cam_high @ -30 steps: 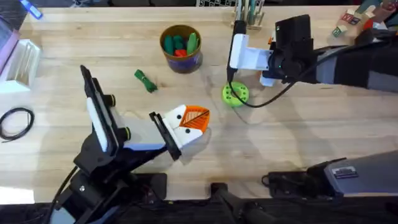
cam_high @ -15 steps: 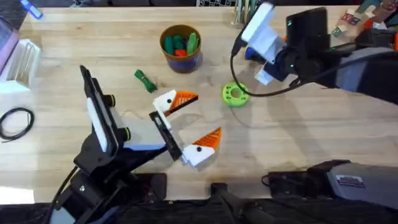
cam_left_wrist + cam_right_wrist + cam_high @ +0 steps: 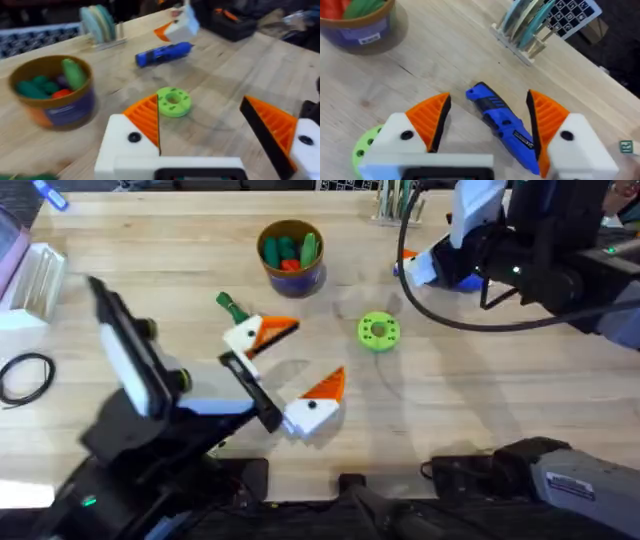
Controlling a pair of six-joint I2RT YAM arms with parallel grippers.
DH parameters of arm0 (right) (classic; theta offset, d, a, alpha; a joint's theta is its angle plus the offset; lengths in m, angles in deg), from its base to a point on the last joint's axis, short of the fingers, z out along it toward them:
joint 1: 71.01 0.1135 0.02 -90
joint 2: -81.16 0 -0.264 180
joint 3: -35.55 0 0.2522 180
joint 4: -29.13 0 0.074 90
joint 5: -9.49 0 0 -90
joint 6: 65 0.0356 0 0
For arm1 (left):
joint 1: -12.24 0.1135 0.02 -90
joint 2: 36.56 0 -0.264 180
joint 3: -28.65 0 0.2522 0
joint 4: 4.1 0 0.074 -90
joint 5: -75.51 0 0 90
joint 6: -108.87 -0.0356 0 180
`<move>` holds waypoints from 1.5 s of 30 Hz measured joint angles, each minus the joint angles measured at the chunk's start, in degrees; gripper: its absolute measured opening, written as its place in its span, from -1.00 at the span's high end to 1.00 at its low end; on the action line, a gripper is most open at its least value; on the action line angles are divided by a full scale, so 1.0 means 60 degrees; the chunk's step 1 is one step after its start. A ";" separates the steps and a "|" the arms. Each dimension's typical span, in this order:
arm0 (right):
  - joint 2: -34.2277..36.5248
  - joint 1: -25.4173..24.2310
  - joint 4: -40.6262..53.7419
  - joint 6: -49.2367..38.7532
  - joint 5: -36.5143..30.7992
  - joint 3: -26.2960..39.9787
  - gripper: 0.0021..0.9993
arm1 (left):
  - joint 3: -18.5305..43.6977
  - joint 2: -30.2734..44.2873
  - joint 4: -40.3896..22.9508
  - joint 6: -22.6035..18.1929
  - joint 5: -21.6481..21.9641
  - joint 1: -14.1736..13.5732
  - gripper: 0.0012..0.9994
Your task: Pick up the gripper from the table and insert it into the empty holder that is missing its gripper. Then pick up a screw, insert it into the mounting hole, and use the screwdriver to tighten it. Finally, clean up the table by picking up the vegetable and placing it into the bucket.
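The dark-green vegetable [image 3: 232,308] lies on the table just behind my left gripper [image 3: 305,355], whose orange-tipped fingers stand wide open and hold nothing. The bucket [image 3: 290,252], with green and red toys in it, stands farther back; it is also in the left wrist view [image 3: 52,92]. My right gripper [image 3: 445,240] hangs open at the back right over the blue screwdriver [image 3: 462,281]. In the right wrist view the screwdriver [image 3: 502,120] lies on the wood between the two orange fingers [image 3: 430,117], untouched. The loose gripper piece, the empty holder and the screw are out of view.
A bright green disc with holes [image 3: 378,330] lies mid-table between the two arms. A rack of thin discs [image 3: 530,25] stands at the back edge behind the screwdriver. A black cable loop [image 3: 25,375] and a white block [image 3: 35,280] are at the far left.
My left gripper has opened from shut to wide and shifted back-left toward the vegetable. The right arm has swung back-right over the screwdriver.
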 joint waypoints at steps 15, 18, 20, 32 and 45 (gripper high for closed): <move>-0.0001 0.0001 -0.0010 0.1421 0.0358 0.0000 -0.80 | 0.6337 0.5893 -0.5585 0.0169 0.4744 0.0000 -0.97; -0.0001 0.0001 -0.0010 0.1457 0.0387 0.0000 -0.80 | 0.6431 0.6849 -0.5484 0.0189 0.4410 0.0000 -0.97; -0.0004 0.0001 -0.0010 0.1461 0.0387 0.0000 -0.80 | 0.6427 0.7319 -0.5490 0.0394 0.4059 0.0003 -0.97; -0.0004 0.0001 -0.0010 0.1778 0.0391 0.0000 -0.81 | 0.6427 0.9407 -0.6388 0.4570 0.2942 0.4142 -0.97; -0.0004 0.0001 -0.0010 0.1887 0.0391 0.0000 -0.81 | 0.6453 1.2666 -0.2696 0.6037 0.2295 0.5468 -0.97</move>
